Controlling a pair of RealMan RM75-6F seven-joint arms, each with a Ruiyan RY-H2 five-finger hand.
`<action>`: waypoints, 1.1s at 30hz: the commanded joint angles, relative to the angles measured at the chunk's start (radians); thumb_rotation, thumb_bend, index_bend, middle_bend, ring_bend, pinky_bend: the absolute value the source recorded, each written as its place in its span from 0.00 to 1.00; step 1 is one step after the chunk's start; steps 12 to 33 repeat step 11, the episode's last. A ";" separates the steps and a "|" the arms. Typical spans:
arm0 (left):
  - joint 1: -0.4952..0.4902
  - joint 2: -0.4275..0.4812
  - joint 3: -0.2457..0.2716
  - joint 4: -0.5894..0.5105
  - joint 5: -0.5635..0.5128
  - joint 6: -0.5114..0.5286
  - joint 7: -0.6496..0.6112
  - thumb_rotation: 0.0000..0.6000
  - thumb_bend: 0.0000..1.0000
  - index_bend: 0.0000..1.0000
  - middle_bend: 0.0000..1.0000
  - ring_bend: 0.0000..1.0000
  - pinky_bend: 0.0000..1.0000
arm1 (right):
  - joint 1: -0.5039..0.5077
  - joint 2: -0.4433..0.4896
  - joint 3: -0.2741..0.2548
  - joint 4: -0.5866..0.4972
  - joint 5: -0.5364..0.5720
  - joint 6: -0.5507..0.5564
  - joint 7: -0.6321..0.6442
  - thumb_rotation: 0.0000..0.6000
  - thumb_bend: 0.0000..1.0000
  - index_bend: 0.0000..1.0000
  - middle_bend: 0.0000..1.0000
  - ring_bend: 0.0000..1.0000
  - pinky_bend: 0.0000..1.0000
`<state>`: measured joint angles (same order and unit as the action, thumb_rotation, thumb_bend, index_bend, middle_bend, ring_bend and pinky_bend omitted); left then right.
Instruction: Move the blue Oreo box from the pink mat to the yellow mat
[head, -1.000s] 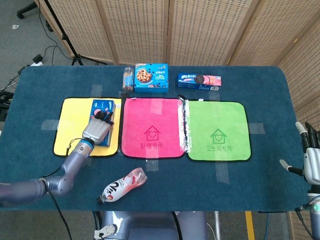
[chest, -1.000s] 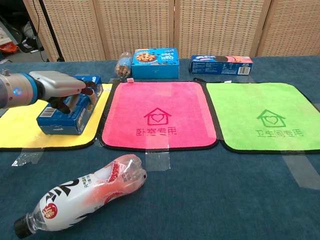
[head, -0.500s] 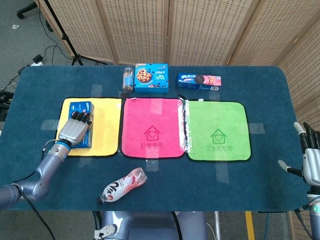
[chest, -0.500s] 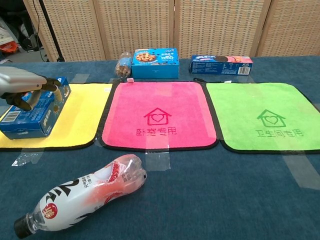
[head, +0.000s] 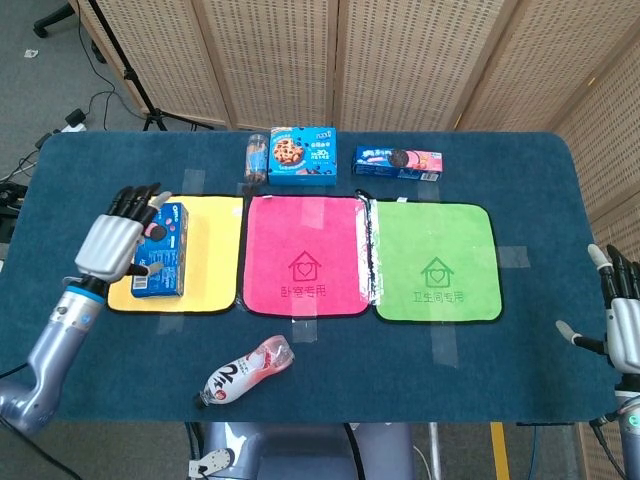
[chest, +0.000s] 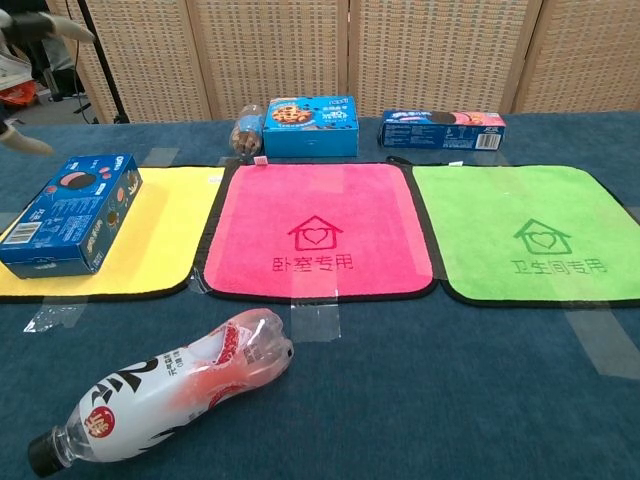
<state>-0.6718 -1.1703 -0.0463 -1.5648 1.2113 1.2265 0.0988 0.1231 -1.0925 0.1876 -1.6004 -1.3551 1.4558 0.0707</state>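
The blue Oreo box (head: 163, 250) (chest: 73, 213) lies flat on the left part of the yellow mat (head: 212, 250) (chest: 165, 235). My left hand (head: 118, 243) hovers above and just left of the box with its fingers spread and nothing in them; the chest view catches only its fingertips (chest: 40, 22) at the top left corner. The pink mat (head: 305, 255) (chest: 316, 228) is bare. My right hand (head: 622, 318) is open at the table's right edge, far from the mats.
A green mat (head: 435, 262) lies right of the pink one. A cookie box (head: 302, 156), a small jar (head: 256, 157) and a long biscuit box (head: 398, 161) line the back. A plastic bottle (head: 246, 372) lies on its side near the front edge.
My left hand let go of the Oreo box, opened and rose up and to the left. The box stays on the yellow mat. The right hand barely moved.
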 joint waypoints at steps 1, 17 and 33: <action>0.160 0.093 0.025 -0.091 0.084 0.189 -0.060 1.00 0.00 0.00 0.00 0.00 0.00 | -0.002 0.003 -0.002 -0.004 -0.008 0.006 0.005 1.00 0.00 0.00 0.00 0.00 0.00; 0.400 0.152 0.132 -0.153 0.086 0.330 -0.172 1.00 0.00 0.00 0.00 0.00 0.00 | -0.005 0.003 -0.011 -0.019 -0.041 0.027 -0.006 1.00 0.00 0.00 0.00 0.00 0.00; 0.400 0.152 0.132 -0.153 0.086 0.330 -0.172 1.00 0.00 0.00 0.00 0.00 0.00 | -0.005 0.003 -0.011 -0.019 -0.041 0.027 -0.006 1.00 0.00 0.00 0.00 0.00 0.00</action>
